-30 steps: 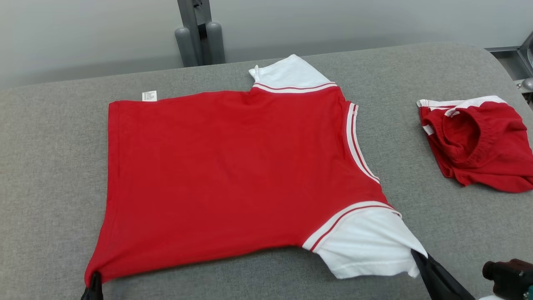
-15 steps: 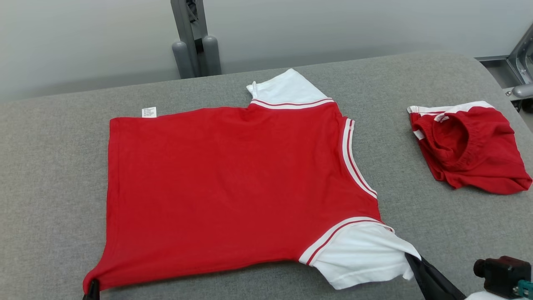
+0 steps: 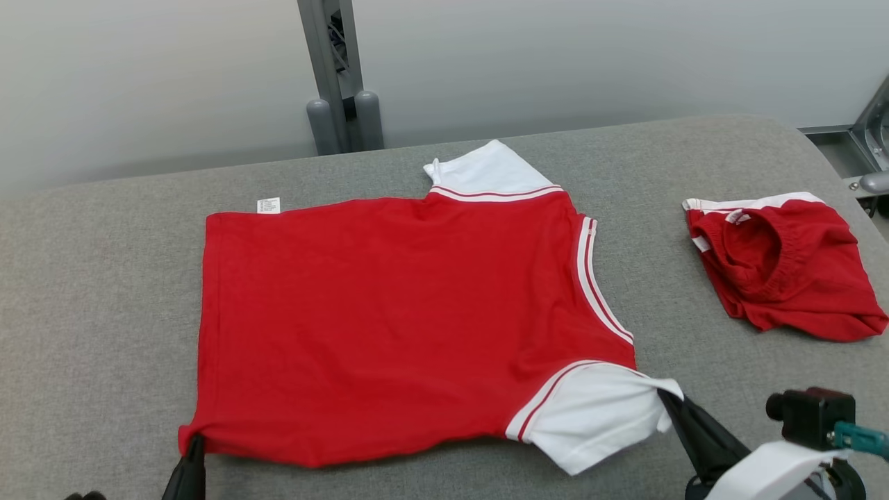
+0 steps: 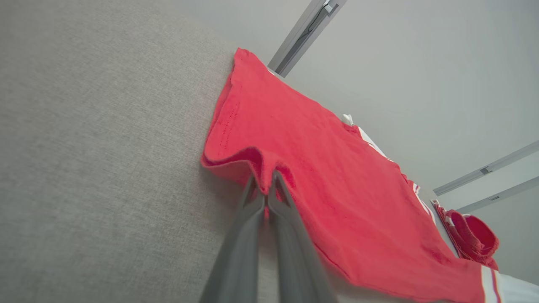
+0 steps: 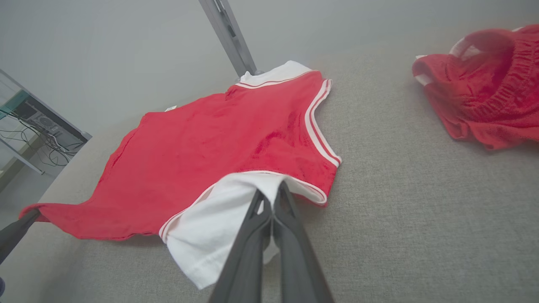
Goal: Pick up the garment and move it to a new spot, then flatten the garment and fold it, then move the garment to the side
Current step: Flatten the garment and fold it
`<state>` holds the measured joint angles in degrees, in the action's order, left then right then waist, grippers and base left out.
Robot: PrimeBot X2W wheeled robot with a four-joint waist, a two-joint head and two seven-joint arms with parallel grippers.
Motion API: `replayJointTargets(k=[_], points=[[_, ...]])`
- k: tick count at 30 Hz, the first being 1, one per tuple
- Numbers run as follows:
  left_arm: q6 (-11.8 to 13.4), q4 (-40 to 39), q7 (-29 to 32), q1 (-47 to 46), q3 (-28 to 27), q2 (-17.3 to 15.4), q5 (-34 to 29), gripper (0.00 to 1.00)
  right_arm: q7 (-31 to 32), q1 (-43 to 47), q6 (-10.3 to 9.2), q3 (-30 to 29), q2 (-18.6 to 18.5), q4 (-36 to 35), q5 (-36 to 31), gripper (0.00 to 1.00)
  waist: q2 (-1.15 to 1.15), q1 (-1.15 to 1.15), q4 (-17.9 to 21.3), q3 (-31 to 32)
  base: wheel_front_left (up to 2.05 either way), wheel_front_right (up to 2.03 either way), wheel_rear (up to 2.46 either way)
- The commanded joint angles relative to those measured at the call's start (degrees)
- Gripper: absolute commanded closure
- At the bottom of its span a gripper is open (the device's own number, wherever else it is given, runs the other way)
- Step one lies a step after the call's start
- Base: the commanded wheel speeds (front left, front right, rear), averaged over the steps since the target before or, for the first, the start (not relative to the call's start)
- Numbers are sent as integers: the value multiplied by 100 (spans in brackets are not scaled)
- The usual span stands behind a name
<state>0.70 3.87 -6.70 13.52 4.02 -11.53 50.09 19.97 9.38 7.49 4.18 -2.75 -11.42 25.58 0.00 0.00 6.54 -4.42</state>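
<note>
The garment [image 3: 403, 312] is a red T-shirt with white, red-striped sleeves, spread flat on the grey table [image 3: 97, 298], collar toward the right. My left gripper [image 3: 197, 440] is shut on its near hem corner [image 4: 261, 168], which is puckered at the fingertips. Pinching the near white sleeve [image 3: 597, 410] is my right gripper [image 3: 665, 397], also shut; in the right wrist view the sleeve [image 5: 219, 219] bunches around that gripper [image 5: 271, 191]. The far sleeve [image 3: 486, 170] lies flat at the back.
A second red garment [image 3: 785, 267] with an elastic band lies crumpled at the table's right. A grey post [image 3: 337, 76] rises behind the far edge, before a pale wall. Metal framing [image 3: 871, 139] stands beyond the right corner. Bare table lies left of the shirt.
The camera has tilted, shifting the whole picture down. Both grippers have carried the near hem corner and near sleeve inward and away from me, so the near edge now bows and wrinkles.
</note>
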Motion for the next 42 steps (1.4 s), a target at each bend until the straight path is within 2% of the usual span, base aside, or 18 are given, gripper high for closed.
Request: replayJointTargets(k=[1, 8, 16, 30, 39, 41, 42], points=[[38, 22, 74, -175, 12, -3, 56, 100, -39, -169, 0, -52, -31, 84, 2, 100, 0, 0, -21, 5, 0, 0, 0], [309, -130, 589, -681, 144, 81, 214, 100, 0, -957, 0, -103, -31, 714, -29, 100, 0, 0, -89, -31, 0, 0, 0], [881, 117, 868, -1378, 29, 231, 311, 100, 9, -2085, 0, 54, -33, 1982, -124, 100, 0, 0, -107, -149, 0, 0, 0], [1096, 1545, 1046, -2588, 212, 175, 86, 100, -490, -4029, 0, 374, -33, 4658, -54, 100, 0, 0, -144, -525, 0, 0, 0], [1031, 1859, 959, -2834, 281, 233, 63, 100, -962, -4814, 0, 884, -33, 5822, 331, 100, 0, 0, -226, -590, 0, 0, 0], [1058, 1920, 931, -2896, 292, 234, 39, 100, -1113, -4972, 0, 962, -36, 6056, 410, 68, 0, 0, -239, -591, 0, 0, 0], [1065, 1961, 919, -2924, 297, 239, 27, 87, -1200, -5048, 0, 1011, -34, 6159, 471, 53, 0, 0, -244, -592, 0, 0, 0]])
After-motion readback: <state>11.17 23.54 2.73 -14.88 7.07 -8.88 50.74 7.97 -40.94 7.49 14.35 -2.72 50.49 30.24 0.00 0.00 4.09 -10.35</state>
